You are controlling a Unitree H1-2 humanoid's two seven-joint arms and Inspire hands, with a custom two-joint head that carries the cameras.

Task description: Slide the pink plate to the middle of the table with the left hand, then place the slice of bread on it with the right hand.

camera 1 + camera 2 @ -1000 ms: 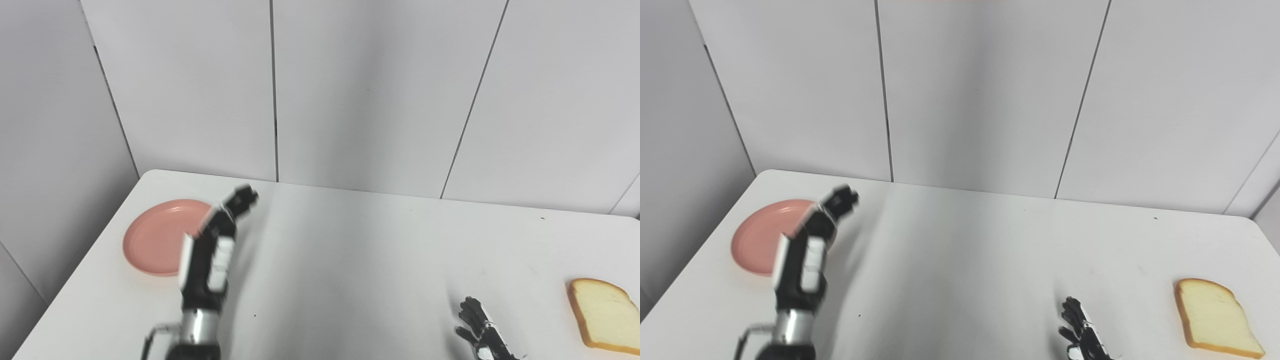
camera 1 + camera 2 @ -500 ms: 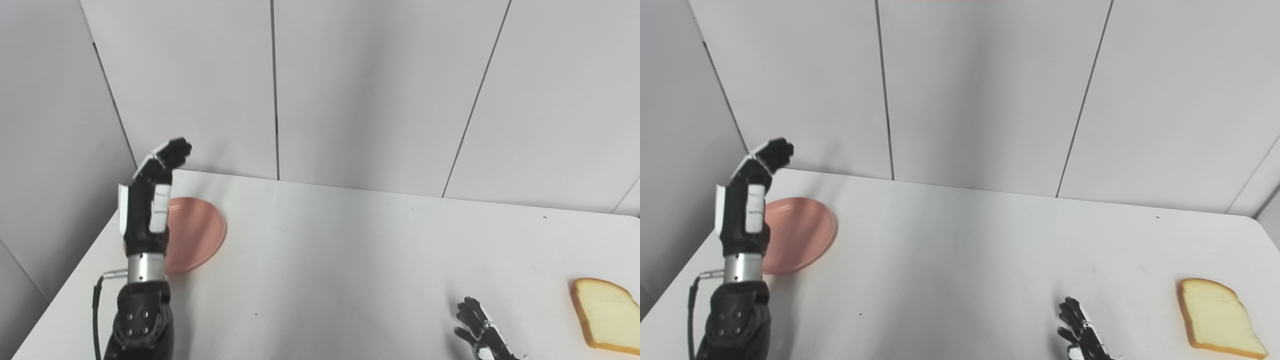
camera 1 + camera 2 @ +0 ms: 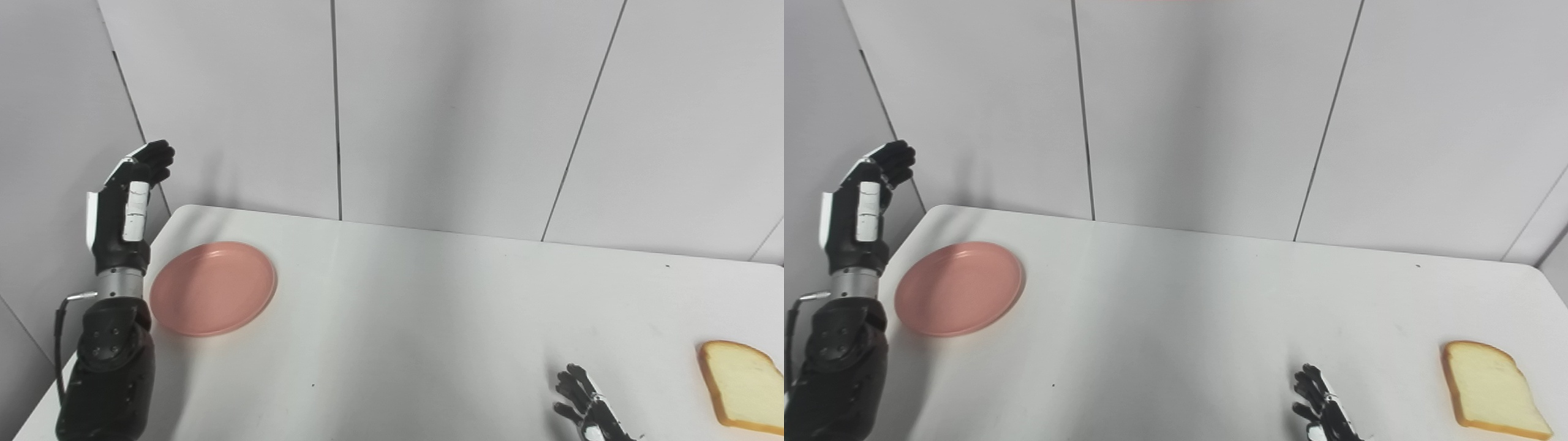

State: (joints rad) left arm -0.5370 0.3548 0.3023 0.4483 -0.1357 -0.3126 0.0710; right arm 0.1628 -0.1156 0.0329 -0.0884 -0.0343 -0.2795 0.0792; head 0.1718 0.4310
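A round pink plate (image 3: 213, 288) lies flat near the white table's far left corner. My left hand (image 3: 125, 205) is raised upright above the table's left edge, to the left of the plate and not touching it, fingers extended and holding nothing. A slice of bread (image 3: 742, 383) lies flat at the right edge of the table. My right hand (image 3: 582, 407) rests low at the front, left of the bread and apart from it, fingers spread and empty; most of it is cut off by the picture's bottom edge.
The white table (image 3: 429, 306) stands against grey wall panels (image 3: 453, 110) at the back and left. Its left edge runs close to my left forearm (image 3: 110, 367).
My left hand swung from over the plate's right side across to the left and rose, ending outside the table's left edge. The plate is now fully uncovered and unmoved. The right hand stayed put.
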